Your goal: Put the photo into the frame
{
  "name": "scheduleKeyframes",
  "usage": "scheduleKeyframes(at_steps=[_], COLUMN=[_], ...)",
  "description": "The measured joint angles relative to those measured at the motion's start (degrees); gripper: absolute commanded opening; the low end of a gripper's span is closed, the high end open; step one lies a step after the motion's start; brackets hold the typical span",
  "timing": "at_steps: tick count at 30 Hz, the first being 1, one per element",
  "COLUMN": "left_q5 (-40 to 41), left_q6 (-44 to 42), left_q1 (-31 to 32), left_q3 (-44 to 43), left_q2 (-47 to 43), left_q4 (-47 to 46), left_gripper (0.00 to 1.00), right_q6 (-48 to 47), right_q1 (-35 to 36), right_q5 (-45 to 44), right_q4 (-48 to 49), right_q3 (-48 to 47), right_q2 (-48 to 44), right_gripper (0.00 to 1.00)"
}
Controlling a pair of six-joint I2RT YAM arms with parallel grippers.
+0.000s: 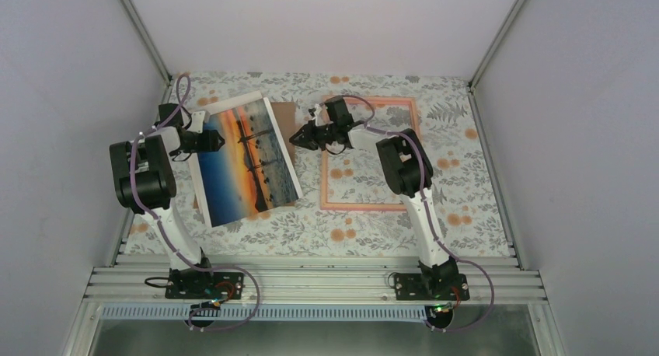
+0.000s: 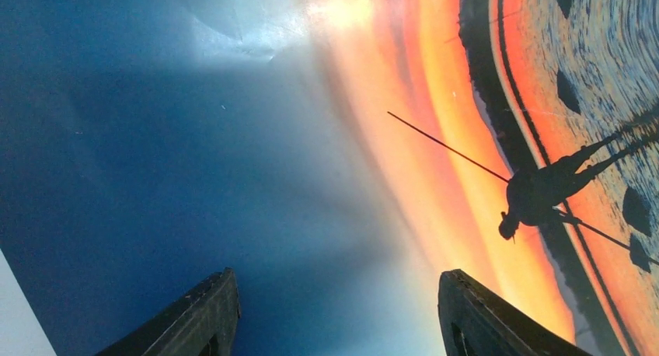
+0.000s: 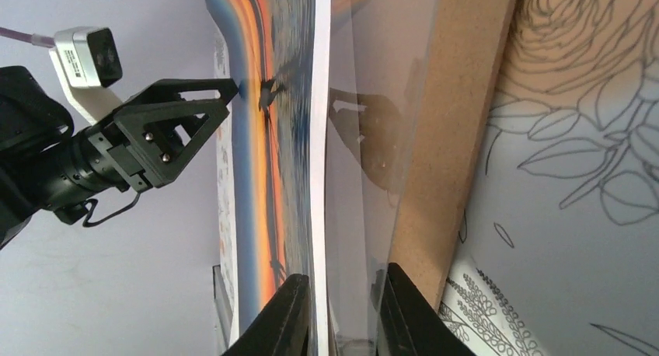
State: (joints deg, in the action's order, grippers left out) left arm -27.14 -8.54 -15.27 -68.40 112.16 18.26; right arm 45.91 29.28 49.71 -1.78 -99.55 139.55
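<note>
Right gripper (image 1: 296,137) straddles the edge of the tilted photo (image 1: 249,162) (left gripper (image 1: 220,142) spread on its face).

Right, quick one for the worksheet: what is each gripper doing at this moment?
Left gripper: fingers open, spread against the printed face of the photo, gripping nothing.
Right gripper: fingers part open around the photo's edge.

Stock of the robot as seen from above:
- Left arm (image 1: 144,177) and right arm (image 1: 400,165): a matched pair with slim white links and bulky black joint housings.
- Bases (image 1: 198,284): flat black plates, with a thin red wire at each.
- Cable (image 1: 184,84): purple, one looped loosely along each arm.
- Left gripper (image 2: 338,274): black, with triangular cut-out fingers (image 3: 167,119) and silver screw heads.
- Camera box (image 3: 85,57): small and white, with a dark lens and a purple lead.
- Right gripper (image 3: 342,278): black, with plain wedge-shaped fingers.
</note>
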Motion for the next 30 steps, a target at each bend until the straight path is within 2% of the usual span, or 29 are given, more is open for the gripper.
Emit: scheduleKeyframes(at_steps=[9, 13, 20, 30], left_q5=[-0.5, -0.5, -0.5, 0.2], left_q6=[0.0, 0.0, 0.0, 0.0], left_q1=[0.2, 0.4, 0.5, 0.5], left_q3=[0.0, 0.0, 0.0, 0.0], left_q2=[0.4, 0.6, 0.6, 0.6], left_q4=[-0.9, -1.2, -1.4, -1.4], left_gripper=[0.62, 0.62, 0.65, 0.67], right_q6=[2.9, 4.2, 5.5, 1.2], right_q1=[0.9, 1.4, 0.9, -2.3], right_q5=[2.5, 3.2, 3.6, 3.3], right_q4=[3.9, 4.6, 4.7, 1.8], right_q3=[0.0, -1.9, -1.1, 4.8], right_q2=[0.0, 0.8, 1.7, -9.2], right_gripper=[0.2, 0.05, 0.04, 0.04])
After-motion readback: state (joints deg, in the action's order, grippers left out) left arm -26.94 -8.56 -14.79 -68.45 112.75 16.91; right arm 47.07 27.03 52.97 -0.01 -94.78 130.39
